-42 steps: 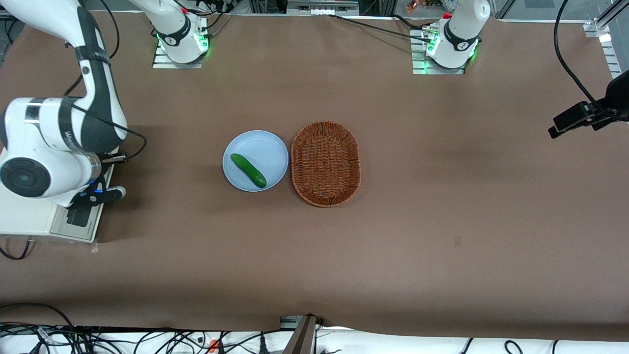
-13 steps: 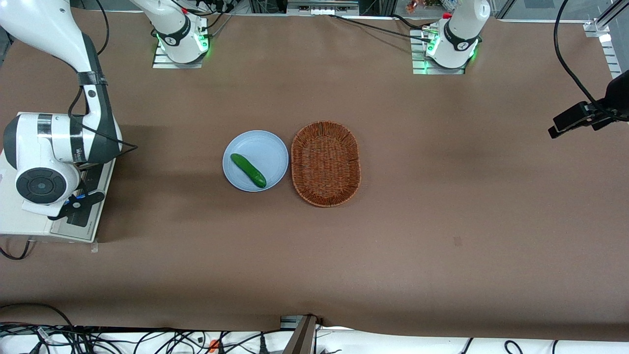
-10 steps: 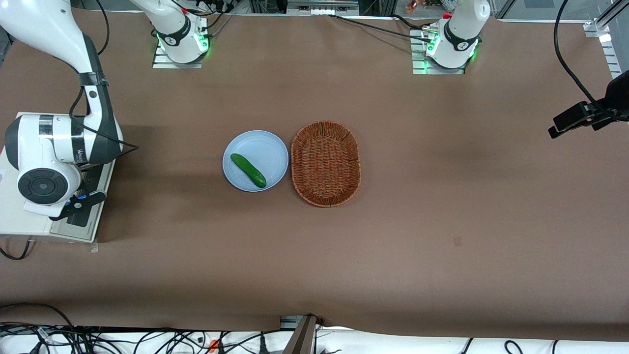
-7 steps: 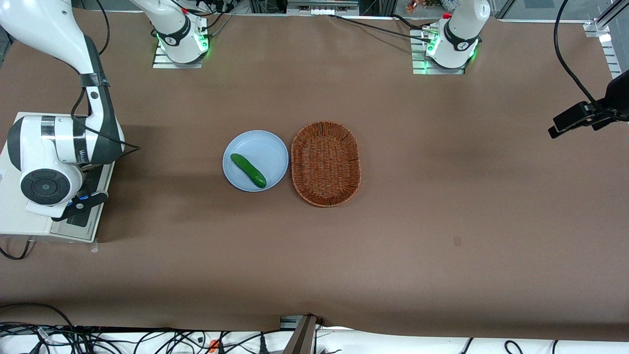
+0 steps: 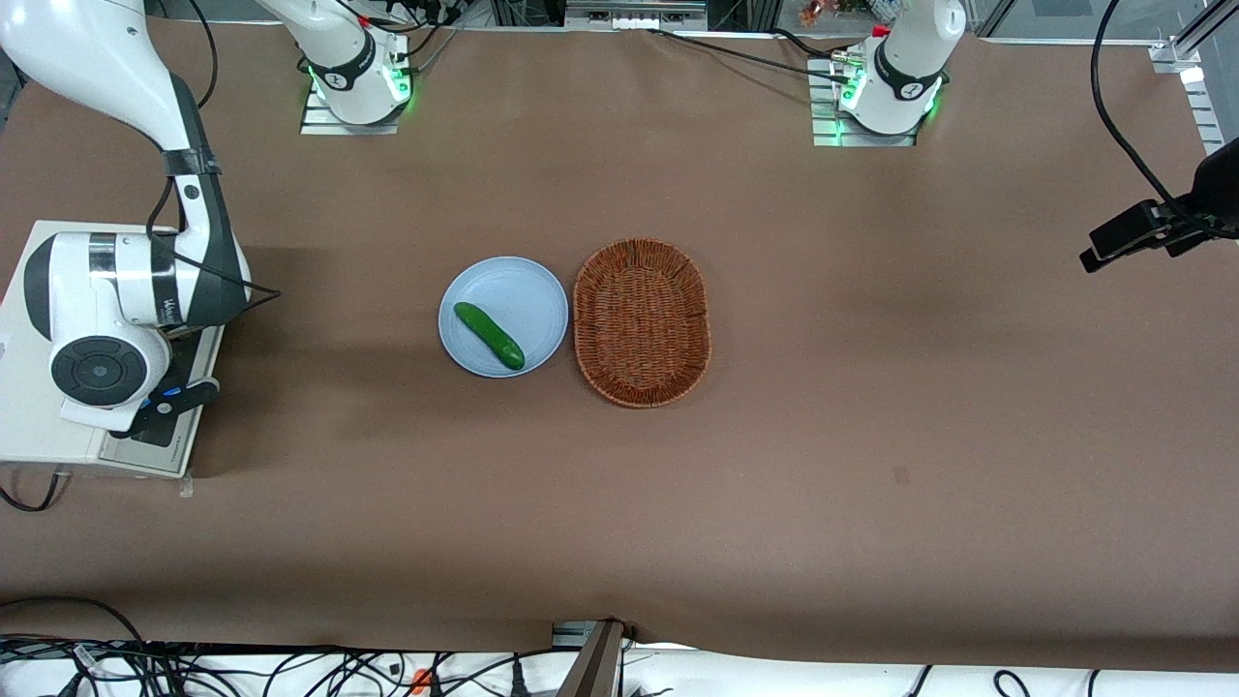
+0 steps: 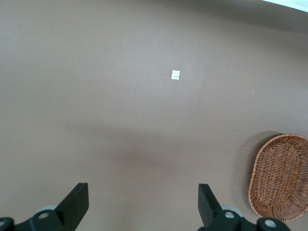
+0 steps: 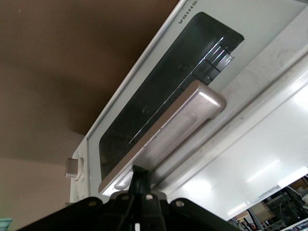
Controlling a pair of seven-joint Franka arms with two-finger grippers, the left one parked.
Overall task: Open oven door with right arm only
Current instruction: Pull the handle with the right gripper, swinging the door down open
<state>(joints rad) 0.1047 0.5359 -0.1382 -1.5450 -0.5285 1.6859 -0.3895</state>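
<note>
**Claw at the oven handle, door barely cracked**

The toaster oven point(image 5: 58, 407) sits at the working arm's end of the counter point(image 5: 871, 387), mostly hidden in the front view under the right arm point(image 5: 116, 290). In the wrist view the oven door point(image 7: 159, 96) with its dark glass fills the frame, and its silver bar handle point(image 7: 166, 134) runs right at the claw point(image 7: 139, 185). The door looks to stand a little off the oven body, though I cannot be sure. A single dark finger point(image 7: 140, 179) shows against the handle; the claw is shut, not spread or gripping the bar.

The likely trouble: if the claw merely hooks the handle, it may slide off the smooth bar as the door swings down, letting the door drop or spring back. A pull that ignores the hinge arc could drag the light oven along the counter instead of opening it.

Room is generous. In front of the oven door the brown counter is bare; the blue plate point(image 5: 528, 286) with a cucumber point(image 5: 489, 335) and the wicker basket point(image 5: 641, 321) beside it lie well apart from the oven, toward the middle. The oven sits close to the counter's edge, so a shove that way is the risk.
</note>
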